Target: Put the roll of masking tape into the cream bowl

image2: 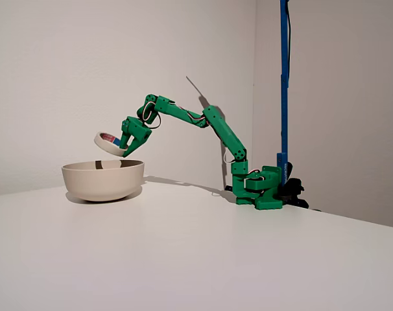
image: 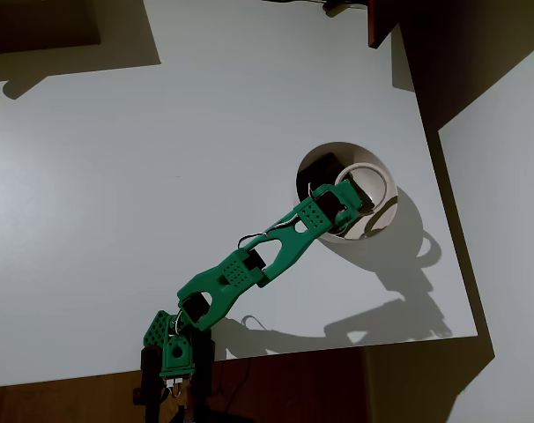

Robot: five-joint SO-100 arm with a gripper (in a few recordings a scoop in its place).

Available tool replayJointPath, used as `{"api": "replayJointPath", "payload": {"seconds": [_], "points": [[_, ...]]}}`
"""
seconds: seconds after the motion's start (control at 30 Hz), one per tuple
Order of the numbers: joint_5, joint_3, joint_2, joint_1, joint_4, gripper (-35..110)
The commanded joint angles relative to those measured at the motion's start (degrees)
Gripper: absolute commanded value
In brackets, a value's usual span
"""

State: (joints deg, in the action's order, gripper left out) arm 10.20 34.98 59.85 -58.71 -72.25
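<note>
White walls and a plain white tabletop frame the scene, with a blue pole standing behind the base of the green arm. From that base the arm reaches out over the cream bowl, which sits alone near one edge of the tabletop.

Clenched on one side of the ring, the end effector is grasping the roll of masking tape, holding it tilted in the air just above the bowl's rim and clear of it. In the overhead view the tape lies within the bowl's outline, beside the dark patch inside.

Gripping the ring by its edge leaves the roll hanging free over the opening, so it can fall straight in once let go. By this reading the carry is done and only the release remains. Because the roll hangs tilted, it could strike the rim or roll when dropped.
</note>
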Motion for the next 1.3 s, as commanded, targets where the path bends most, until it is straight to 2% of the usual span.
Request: {"api": "replayJointPath", "payload": {"seconds": [0.0, 0.1, 0.23, 0.4, 0.57, 0.6, 0.63, 0.87, 1.27], "points": [[0.53, -5.98, 1.76, -0.26, 0.09, -8], [1.05, -6.42, 1.67, 0.53, -0.35, -8], [2.9, -6.77, 2.46, 0.88, -1.23, 7], [3.87, -7.12, 2.55, 0.97, -1.93, 10], [4.39, -7.12, 2.02, 0.97, -2.29, 9], [4.39, -7.12, 1.93, 0.97, -2.29, 6], [4.48, -7.21, 1.93, 1.05, -2.29, -8], [5.63, -9.23, 5.8, 3.6, -5.98, -8], [4.13, -9.23, 28.39, 23.73, -22.24, -8]]}}
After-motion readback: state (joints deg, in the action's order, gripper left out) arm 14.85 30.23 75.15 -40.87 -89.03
